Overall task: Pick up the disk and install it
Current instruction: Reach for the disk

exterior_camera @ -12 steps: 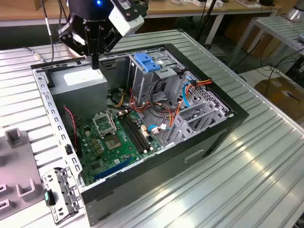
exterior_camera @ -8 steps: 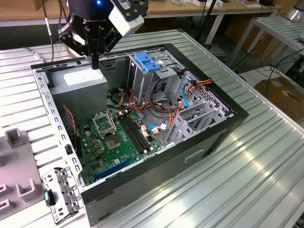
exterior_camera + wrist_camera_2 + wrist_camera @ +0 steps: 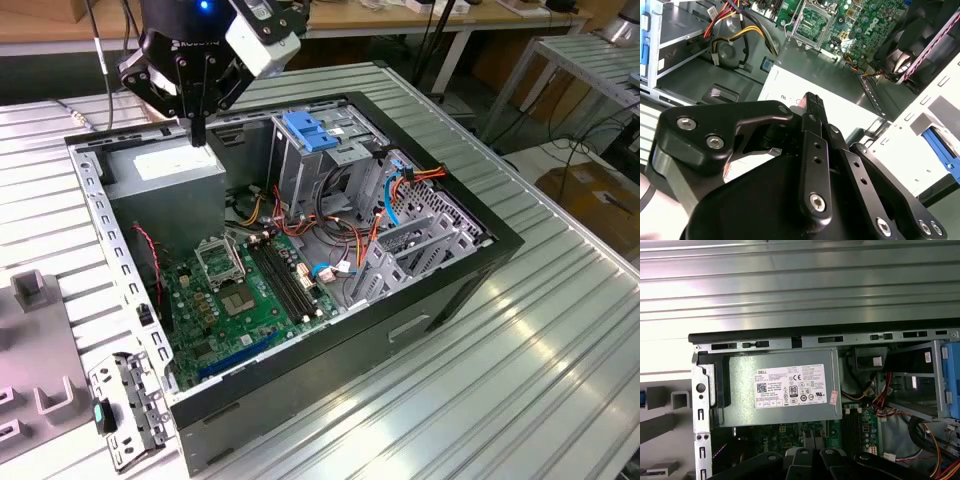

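Note:
My gripper [image 3: 198, 133] hangs over the far left corner of the open computer case [image 3: 450, 290], just above the grey power supply box [image 3: 165, 170] with its white label. Its black fingers [image 3: 813, 112] are pressed together with nothing between them. A bright blue frame with a dark middle, which looks like the disk [image 3: 940, 145], stands on edge in a pale fixture outside the case, off to the gripper's side. A light blue ridged latch [image 3: 310, 130] sits on top of the metal drive cage [image 3: 330, 170] inside the case.
The green motherboard [image 3: 240, 300] lies on the case floor, with red, orange and yellow cables [image 3: 330, 225] beside the cage. Grey fixtures [image 3: 40, 400] and a metal bracket [image 3: 130, 410] lie on the ribbed metal table [image 3: 520, 380] at the exterior view's left.

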You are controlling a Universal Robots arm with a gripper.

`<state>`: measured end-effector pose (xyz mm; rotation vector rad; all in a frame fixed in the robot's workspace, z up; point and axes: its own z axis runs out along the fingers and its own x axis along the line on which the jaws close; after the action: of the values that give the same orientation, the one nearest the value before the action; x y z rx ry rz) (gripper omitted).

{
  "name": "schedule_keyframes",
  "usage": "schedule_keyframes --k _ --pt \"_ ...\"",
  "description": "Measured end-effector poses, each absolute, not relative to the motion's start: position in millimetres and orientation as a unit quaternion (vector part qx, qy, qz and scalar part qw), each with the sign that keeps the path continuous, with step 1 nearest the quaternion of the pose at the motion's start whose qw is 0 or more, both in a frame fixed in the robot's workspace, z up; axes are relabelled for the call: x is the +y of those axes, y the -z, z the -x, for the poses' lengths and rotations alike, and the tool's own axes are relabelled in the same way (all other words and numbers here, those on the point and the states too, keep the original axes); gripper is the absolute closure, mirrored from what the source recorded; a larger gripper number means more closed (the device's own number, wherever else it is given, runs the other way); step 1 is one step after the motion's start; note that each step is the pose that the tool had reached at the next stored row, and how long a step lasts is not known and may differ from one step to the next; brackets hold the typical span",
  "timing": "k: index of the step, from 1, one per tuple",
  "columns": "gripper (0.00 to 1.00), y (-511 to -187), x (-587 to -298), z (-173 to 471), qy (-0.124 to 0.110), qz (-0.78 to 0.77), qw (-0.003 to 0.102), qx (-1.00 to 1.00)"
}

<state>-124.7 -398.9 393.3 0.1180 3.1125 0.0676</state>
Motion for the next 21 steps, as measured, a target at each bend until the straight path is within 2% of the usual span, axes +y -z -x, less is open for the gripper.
schedule_keyframes --k 21 --pt "0.89 -392.3 -398.9 134.6 -0.022 -0.038 0.013 0.999"
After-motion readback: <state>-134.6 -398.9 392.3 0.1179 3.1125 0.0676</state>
